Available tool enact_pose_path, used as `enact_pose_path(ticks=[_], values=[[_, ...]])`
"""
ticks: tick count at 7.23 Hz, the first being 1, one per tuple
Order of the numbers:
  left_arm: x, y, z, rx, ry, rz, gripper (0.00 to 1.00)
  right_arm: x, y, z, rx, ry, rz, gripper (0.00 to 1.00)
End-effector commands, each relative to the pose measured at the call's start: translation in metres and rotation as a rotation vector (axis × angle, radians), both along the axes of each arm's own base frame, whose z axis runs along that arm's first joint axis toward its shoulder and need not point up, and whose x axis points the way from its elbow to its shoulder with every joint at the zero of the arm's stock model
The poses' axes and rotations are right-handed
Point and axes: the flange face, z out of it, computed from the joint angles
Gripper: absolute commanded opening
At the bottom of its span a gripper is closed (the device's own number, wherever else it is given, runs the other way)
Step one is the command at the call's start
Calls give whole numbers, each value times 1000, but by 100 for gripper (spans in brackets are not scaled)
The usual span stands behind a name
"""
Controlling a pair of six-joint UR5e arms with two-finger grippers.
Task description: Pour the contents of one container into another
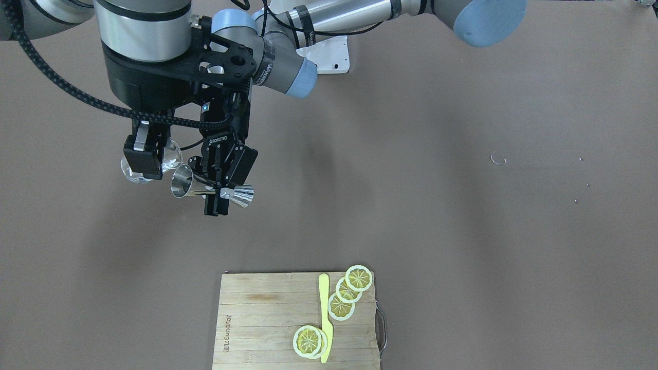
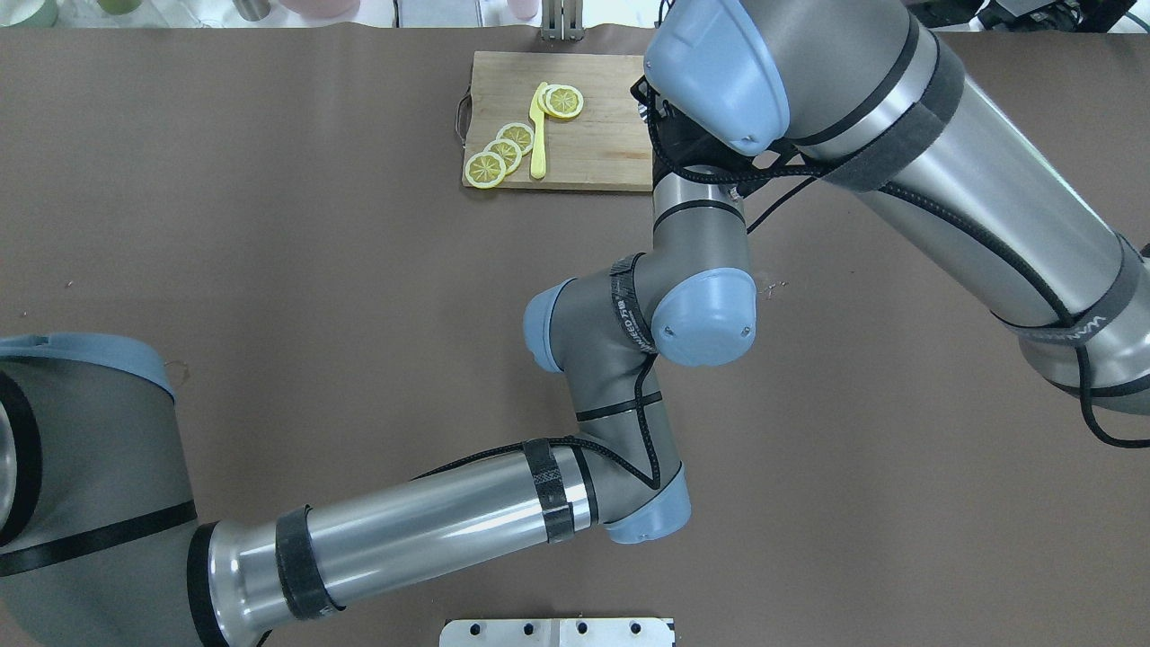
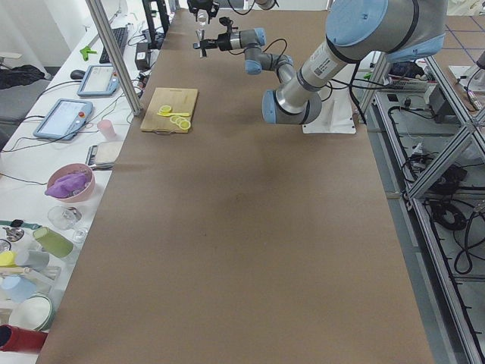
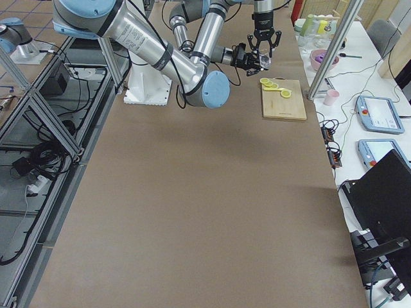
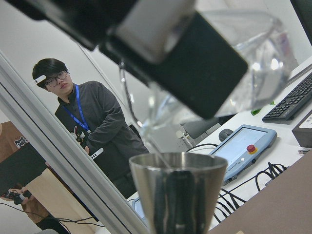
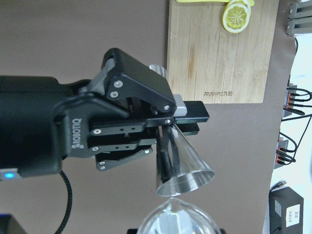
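– steel jigger (image 1: 182,182), small and shiny, shaped like an hourglass: where is it?
– up in the air over the brown table (image 1: 462,231). the left hand (image 1: 216,200) is closed tight on its thin middle, so it has hold of it.
– which way does it lie?
– mostly upright. its long way leans, and one open mouth points up at the small clear round glass cup (image 1: 174,156).
– who has the cup?
– the right hand (image 1: 151,160), closed on the cup's sides. the cup looks tipped too, just beside the jigger's mouth. in the right wrist view the two rims look almost touching.
– so what counts next?
– i think the cup's rim must sit over the jigger's mouth when the right hand tips the cup. steel and glass are both smooth and hard, so one could slip. i cannot tell if anything is inside the jigger.
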Motion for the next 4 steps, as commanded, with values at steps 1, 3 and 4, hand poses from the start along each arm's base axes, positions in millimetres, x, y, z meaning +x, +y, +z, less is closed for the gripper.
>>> enact_pose_path(ticks=[1,3,4], values=[[-2,-1,-1,1,4,-1,0,26,-11,13,-22,-74,20,0],[-7,-3,-1,4,12,-4,0,55,-16,31,-43,-140,37,0],[-12,-4,0,5,23,-6,0,76,-22,46,-70,-201,46,0]])
